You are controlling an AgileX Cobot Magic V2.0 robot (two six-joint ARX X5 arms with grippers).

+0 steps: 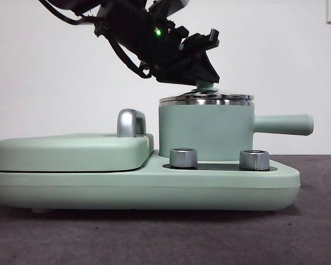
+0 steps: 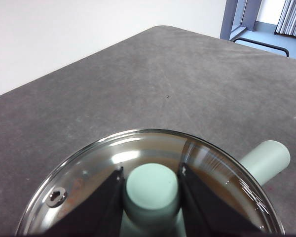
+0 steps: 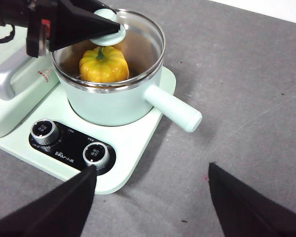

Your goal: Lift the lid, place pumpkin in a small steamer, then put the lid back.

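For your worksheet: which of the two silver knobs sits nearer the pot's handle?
The knob nearest the open right gripper; the other knob sits by the flat cover.

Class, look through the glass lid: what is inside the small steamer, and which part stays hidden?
Inside the small steamer, under the lid, sits the pumpkin, stem up. The left gripper grips the lid's knob. The pumpkin's underside and the pot floor are hidden.

Clear glass lid (image 3: 138,39), glossy pumpkin (image 3: 103,65), matt table (image 3: 246,98)
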